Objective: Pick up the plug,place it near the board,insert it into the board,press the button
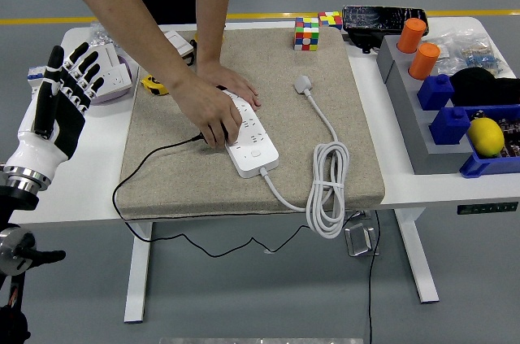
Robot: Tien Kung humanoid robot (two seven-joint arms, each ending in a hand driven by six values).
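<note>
White power strip: lies on beige mat, near centre, cable coiled at 5 o'clock.
Black plug: hidden under person's hand, at 9 o'clock end of strip; only black cord visible.
Person's other hand: flat, pressing strip's 11 o'clock end.
Left hand: raised at 9 o'clock, well apart from strip, fingers spread wide, holding nothing.
</note>
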